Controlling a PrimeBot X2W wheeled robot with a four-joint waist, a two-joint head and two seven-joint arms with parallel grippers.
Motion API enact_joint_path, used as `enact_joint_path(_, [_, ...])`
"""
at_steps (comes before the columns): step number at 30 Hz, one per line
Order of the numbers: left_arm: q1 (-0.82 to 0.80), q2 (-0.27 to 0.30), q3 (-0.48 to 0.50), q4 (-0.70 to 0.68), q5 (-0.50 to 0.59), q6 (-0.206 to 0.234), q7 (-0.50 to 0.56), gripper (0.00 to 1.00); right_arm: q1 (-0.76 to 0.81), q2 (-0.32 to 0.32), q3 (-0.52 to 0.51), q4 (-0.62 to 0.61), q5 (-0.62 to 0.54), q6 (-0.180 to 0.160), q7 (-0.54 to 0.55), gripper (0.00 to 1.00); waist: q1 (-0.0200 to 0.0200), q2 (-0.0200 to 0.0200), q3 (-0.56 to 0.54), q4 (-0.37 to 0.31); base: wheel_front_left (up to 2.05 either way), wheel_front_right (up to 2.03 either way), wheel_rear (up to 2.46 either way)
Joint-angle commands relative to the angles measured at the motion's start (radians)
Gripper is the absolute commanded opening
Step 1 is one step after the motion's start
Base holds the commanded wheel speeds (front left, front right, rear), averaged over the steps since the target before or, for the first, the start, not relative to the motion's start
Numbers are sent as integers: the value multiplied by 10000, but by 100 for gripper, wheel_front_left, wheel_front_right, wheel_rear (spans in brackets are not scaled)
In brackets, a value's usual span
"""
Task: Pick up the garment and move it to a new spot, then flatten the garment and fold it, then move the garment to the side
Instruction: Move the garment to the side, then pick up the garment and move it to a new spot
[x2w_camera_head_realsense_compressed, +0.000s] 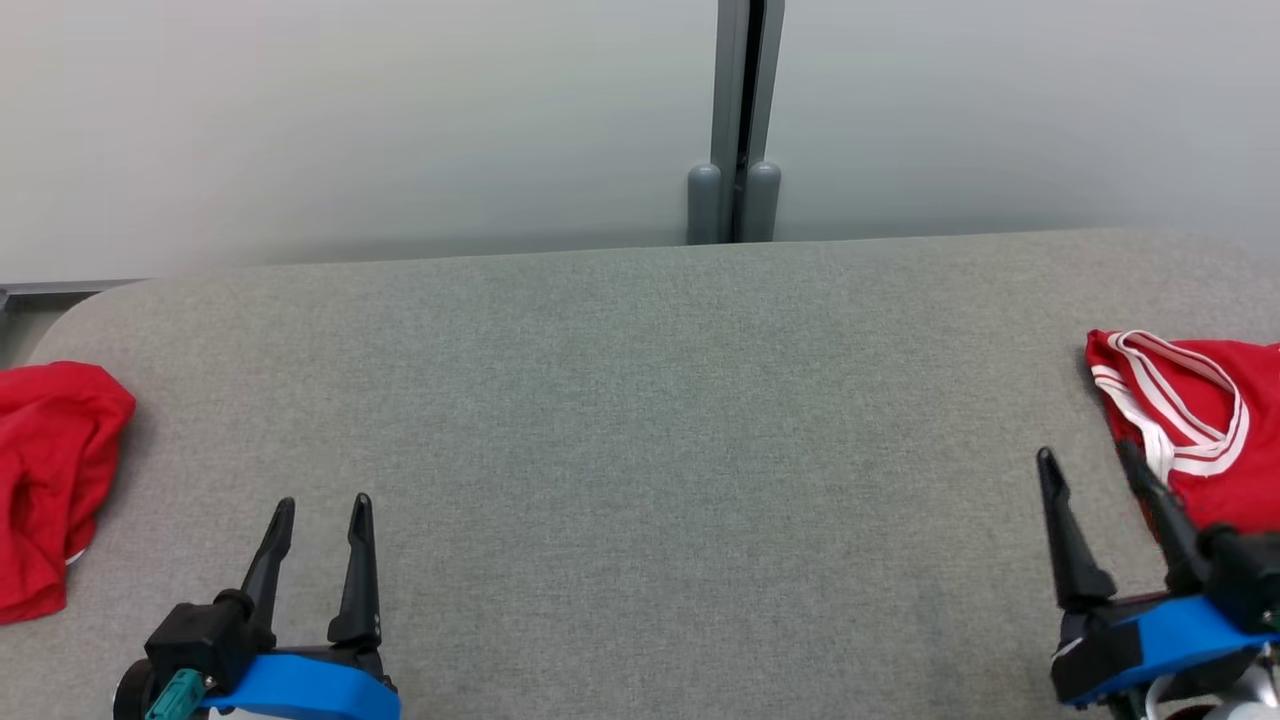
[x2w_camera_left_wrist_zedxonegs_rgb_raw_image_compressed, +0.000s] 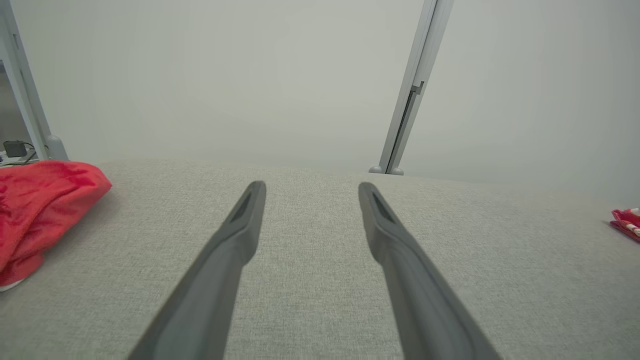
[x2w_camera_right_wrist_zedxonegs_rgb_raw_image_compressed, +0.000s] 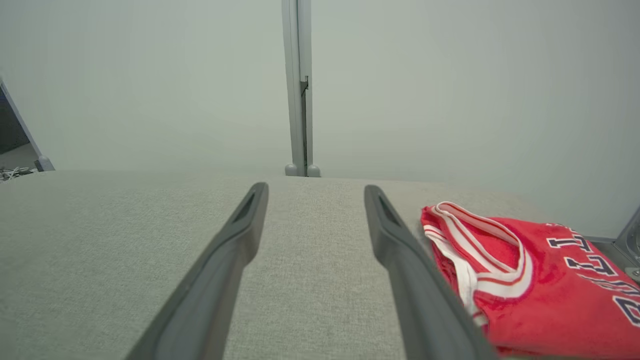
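Observation:
The garment, a red jersey with white-striped trim and dark lettering, lies folded at the far right of the grey fabric table. My right gripper stands open just left of it, and its right finger overlaps the jersey's left edge in the head view. In the right wrist view the garment sits to the right of the open right gripper, with bare table between the fingers. My left gripper is open and empty at the lower left. From the left wrist the left gripper spans bare cloth, and the garment peeks in at far right.
A second red cloth lies crumpled at the table's far left edge, also seen as the red cloth left of my left fingers. Pale wall panels with a grey post stand behind the table's far edge.

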Motion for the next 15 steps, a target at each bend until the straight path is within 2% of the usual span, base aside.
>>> enact_joint_path(1, [75,-62,83,43,67,-30,-43,100,206,0,84,-83,5,2,-58,100,2,0,-35,16,0,0,0])
enact_joint_path(6, [134,-153,220,169,194,-143,-45,100,474,284,385,-85,104,2,-165,100,2,0,-161,31,0,0,0])
enact_joint_path(15, [232,-309,487,346,324,-251,-46,100,585,516,233,-153,-119,2,160,100,2,0,-289,9,0,0,0])
